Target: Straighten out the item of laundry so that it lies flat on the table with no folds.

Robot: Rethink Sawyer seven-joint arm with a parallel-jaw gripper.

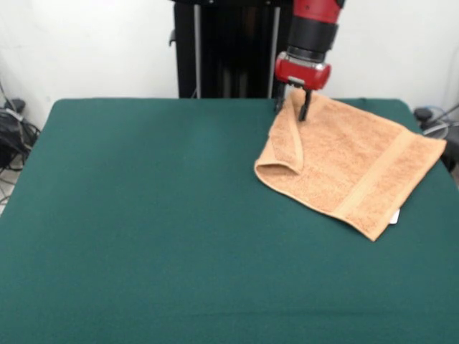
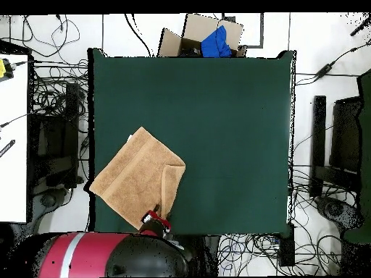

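Reaching straight down from my pedestal side, my arm hung nearly vertical with the gripper [image 1: 292, 107] at the towel's [image 1: 351, 161] near corner, its two dark fingers [image 1: 305, 105] wide apart and straddling the raised edge of cloth; they were not pinching it. The towel lay on the worktop [image 1: 143, 215] toward my left rear corner, turned diagonally, one side folded over along its length. A small white tag [image 1: 395, 216] showed, with no readable writing.
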